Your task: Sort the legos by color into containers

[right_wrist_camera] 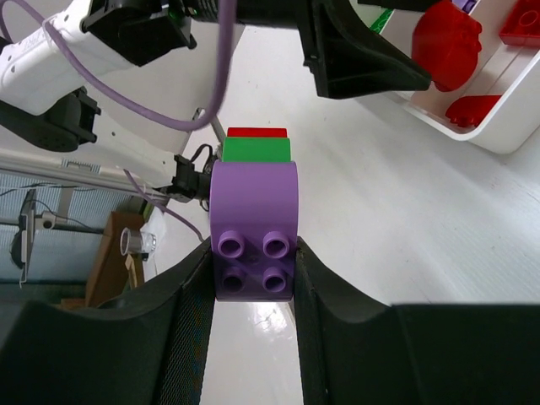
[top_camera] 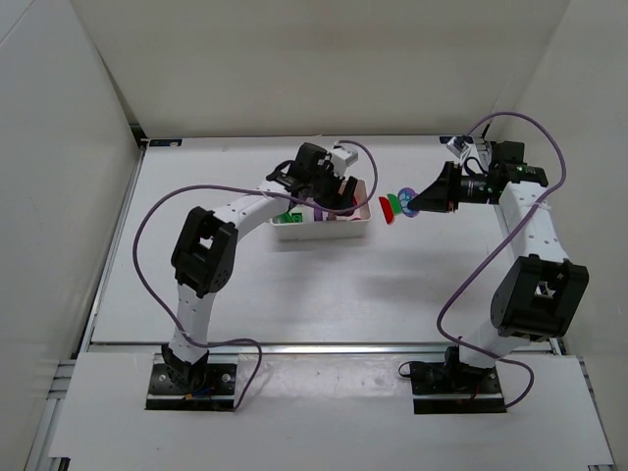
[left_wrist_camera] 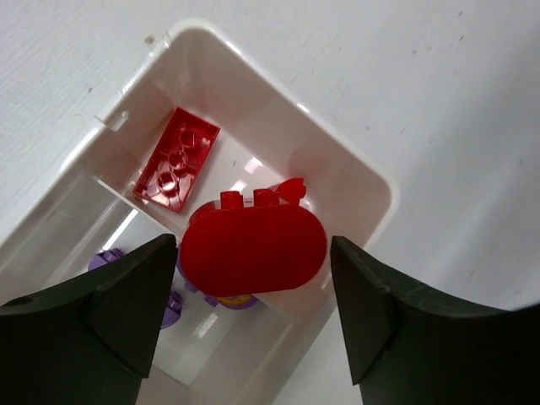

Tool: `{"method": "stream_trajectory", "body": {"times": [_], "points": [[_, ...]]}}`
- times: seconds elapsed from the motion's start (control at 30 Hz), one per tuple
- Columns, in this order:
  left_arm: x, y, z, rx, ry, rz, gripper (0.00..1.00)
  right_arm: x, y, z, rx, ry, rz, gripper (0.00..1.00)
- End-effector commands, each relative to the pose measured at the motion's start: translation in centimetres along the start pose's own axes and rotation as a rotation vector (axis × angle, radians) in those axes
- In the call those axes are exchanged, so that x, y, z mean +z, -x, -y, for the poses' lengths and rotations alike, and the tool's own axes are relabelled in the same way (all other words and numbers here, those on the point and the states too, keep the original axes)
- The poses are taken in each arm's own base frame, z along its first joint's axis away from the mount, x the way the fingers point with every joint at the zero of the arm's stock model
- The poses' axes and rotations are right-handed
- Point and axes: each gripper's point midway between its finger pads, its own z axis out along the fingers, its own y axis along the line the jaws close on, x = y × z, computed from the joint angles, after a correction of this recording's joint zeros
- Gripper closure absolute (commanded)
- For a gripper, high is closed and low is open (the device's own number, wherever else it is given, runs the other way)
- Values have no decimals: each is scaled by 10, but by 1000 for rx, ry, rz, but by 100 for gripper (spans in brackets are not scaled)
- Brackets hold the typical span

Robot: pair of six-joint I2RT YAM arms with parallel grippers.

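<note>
- The white tray (top_camera: 324,234) lies on the desk (top_camera: 245,285), near the middle of it, and is split into three compartments in a row.
- The end compartment nearest the right arm holds a flat red brick (left_wrist_camera: 177,160), lying studs down against the tray's end wall.
- A rounded red brick (left_wrist_camera: 253,249) sits beside the flat one, over the divider to the middle compartment.
- The middle compartment holds purple bricks (left_wrist_camera: 105,257), partly hidden under the rounded red one.
- A green brick (top_camera: 288,216) shows in the tray's opposite end compartment.
- The left pincer (left_wrist_camera: 253,270) hangs just above the tray with its fingers apart, one on each side of the rounded red brick; a thin gap shows at the right finger.
- In the top view the left arm covers much of the tray, so its full contents cannot be told.
- Outside the tray, just off its red end, the right pincer (right_wrist_camera: 255,253) is clamped on the purple bottom brick of a stack (right_wrist_camera: 256,194).
- The stack runs purple, then green, then red, and points at the tray, clear of its wall.
- Purple cables (top_camera: 147,221) loop above the desk on either side of the tray.
</note>
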Motion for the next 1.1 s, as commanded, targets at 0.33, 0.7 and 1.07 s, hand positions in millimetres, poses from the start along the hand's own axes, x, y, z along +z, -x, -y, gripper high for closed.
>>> {"method": "stream_trajectory", "body": {"times": [0.33,0.7,1.07], "points": [[-157,106,62,71,-233,348,0,8,22,-2,-15,73,5,100],[-225,78,159,122,-829,285,7,53,18,-30,-110,189,-107,100],[-235,67,154,77,-1054,203,11,47,21,-58,-178,324,-84,100]]}}
